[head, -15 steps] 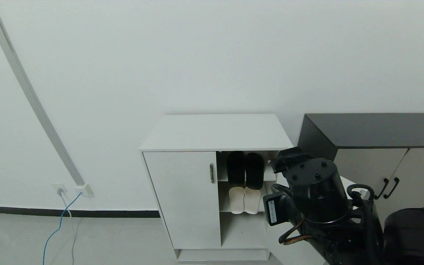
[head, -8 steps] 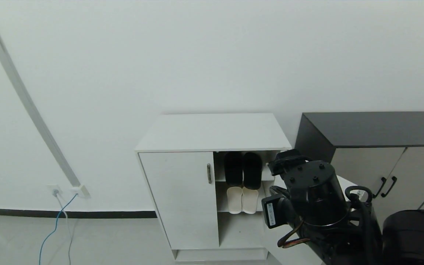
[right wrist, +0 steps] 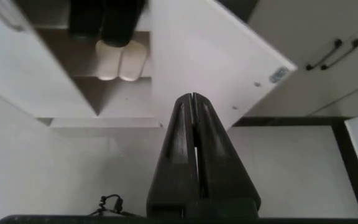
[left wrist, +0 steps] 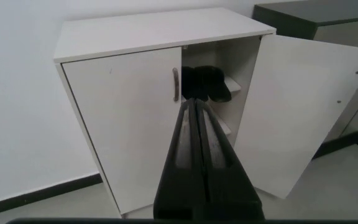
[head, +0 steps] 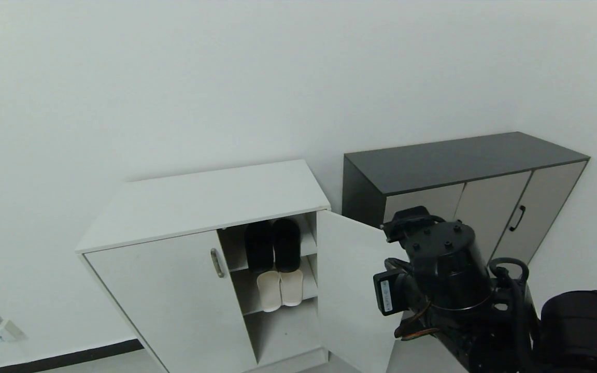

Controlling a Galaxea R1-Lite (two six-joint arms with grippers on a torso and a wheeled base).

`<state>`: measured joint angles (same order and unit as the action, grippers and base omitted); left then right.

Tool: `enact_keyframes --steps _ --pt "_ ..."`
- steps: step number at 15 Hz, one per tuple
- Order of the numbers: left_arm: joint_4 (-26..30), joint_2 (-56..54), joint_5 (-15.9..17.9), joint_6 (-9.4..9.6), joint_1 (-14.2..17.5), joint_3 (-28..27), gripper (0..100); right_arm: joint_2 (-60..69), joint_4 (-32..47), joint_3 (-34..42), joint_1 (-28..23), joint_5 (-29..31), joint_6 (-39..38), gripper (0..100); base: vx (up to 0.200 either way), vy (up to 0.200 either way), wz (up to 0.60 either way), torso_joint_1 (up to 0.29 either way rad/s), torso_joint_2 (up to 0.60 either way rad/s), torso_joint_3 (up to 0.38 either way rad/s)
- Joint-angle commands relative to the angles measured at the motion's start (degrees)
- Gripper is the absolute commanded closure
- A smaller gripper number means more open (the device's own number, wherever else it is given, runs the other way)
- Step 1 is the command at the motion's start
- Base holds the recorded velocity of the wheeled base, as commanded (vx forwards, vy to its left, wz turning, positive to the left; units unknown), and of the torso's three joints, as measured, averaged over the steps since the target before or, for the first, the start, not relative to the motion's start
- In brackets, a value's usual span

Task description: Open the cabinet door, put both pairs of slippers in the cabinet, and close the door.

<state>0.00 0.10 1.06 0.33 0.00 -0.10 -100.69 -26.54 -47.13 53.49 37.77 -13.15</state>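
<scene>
The white cabinet [head: 200, 202] stands against the wall with its left door shut and its right door [head: 350, 280] swung open. Inside, a black pair of slippers [head: 272, 243] lies on the upper shelf and a white pair [head: 280, 287] on the shelf below. My right arm [head: 443, 269] hangs in front of the open door's outer edge. My right gripper [right wrist: 193, 96] is shut and empty, pointing at the open door [right wrist: 210, 56] beside the white slippers [right wrist: 122, 60]. My left gripper [left wrist: 194, 102] is shut and empty, facing the cabinet's opening and the black slippers [left wrist: 213, 84].
A dark cabinet [head: 464, 166] with grey doors stands right of the white one, close to the open door. A wall socket [head: 5, 329] with a cable is at the lower left. Bare floor lies in front of the cabinets.
The head camera has moved, so the whole picture shifted: the cabinet now sits further left and the open door's face shows. The slippers stay on their shelves.
</scene>
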Motion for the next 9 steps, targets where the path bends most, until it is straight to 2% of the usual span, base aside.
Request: enact_keyframes --steps 1,3,8,9 --pt "0.00 -0.01 -0.01 0.02 0.00 0.01 100 0.15 -0.09 0.11 0.03 0.11 0.15 100 0.000 0.000 0.00 0.000 0.00 0.000" --pt "0.00 -0.01 -0.01 0.02 0.00 0.01 100 0.06 -0.09 0.28 -0.32 0.11 0.23 100 0.000 0.000 0.00 0.000 0.00 0.000" --pt "0.00 -0.01 -0.01 0.02 0.00 0.01 100 -1.87 -3.43 -0.77 -3.83 0.03 1.11 100 -0.200 0.000 0.00 0.004 0.00 0.005" --pt "0.09 -0.01 -0.01 0.02 0.00 0.01 100 -3.02 -3.78 -1.91 -5.77 -0.06 1.64 100 0.000 0.000 0.00 0.000 0.00 0.000"
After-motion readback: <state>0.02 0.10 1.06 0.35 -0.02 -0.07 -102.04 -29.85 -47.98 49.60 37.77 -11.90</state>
